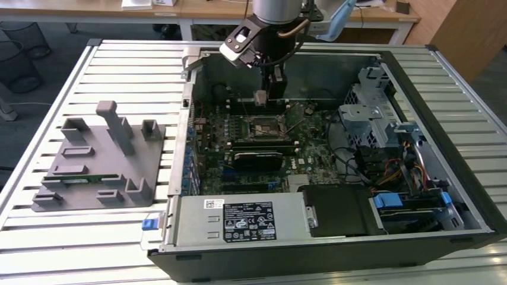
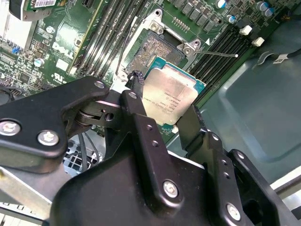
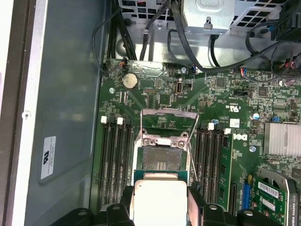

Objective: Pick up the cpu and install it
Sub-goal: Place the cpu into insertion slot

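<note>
Black two-finger end effector [image 2: 162,106] pinching the small flat square silver-topped cpu [image 2: 171,92] by two opposite edges.
Cpu is held off the board, overlapping one edge of the open silver-framed square socket [image 3: 160,157] in both wrist views, not seated. The socket's metal retention plate [image 3: 167,120] is flipped up. Around it is the green motherboard [image 1: 305,151], inside the open black computer case [image 1: 333,249] on the white slatted worktop [image 1: 119,65]. Grey plastic fixture block [image 1: 95,160] carrying a long green memory stick [image 1: 83,177] sits by the worktop's edge at the exterior view's left.
</note>
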`<state>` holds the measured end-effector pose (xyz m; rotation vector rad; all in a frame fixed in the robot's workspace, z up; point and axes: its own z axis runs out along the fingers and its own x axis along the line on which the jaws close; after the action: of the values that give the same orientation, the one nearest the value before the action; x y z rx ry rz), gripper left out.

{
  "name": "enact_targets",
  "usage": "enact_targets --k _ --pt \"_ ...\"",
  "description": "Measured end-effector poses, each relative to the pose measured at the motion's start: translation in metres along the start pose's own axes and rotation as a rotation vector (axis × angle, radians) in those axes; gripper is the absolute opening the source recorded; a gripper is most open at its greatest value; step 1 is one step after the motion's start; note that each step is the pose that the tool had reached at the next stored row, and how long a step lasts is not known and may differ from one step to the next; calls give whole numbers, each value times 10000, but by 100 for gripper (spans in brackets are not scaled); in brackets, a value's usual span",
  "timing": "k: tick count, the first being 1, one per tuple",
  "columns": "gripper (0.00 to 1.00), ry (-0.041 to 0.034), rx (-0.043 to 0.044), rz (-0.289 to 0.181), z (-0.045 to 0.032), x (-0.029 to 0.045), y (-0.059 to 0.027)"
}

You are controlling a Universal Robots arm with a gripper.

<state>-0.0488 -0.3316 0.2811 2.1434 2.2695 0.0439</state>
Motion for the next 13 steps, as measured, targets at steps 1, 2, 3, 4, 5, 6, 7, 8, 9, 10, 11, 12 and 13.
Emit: enact_targets --k 1,2,3,4,5,6,7,8,9,10,11,12,13 --pt "53 1 0 0 3 0 0" --pt "53 0 0 0 6 0 0" --pt "53 0 0 1 9 0 0" --pt "53 0 0 0 12 0 -1" --pt "53 1 0 0 16 0 -1" --pt "53 0 0 0 18 0 -1" --pt "53 0 0 1 21 0 -1" --pt "53 0 0 1 24 0 -1" --pt "53 0 0 0 27 0 -1" --pt "53 0 0 0 30 0 -1" --pt "53 0 0 1 33 0 -1" --pt "53 0 0 0 36 0 -1" --pt "53 0 0 1 38 0 -1"
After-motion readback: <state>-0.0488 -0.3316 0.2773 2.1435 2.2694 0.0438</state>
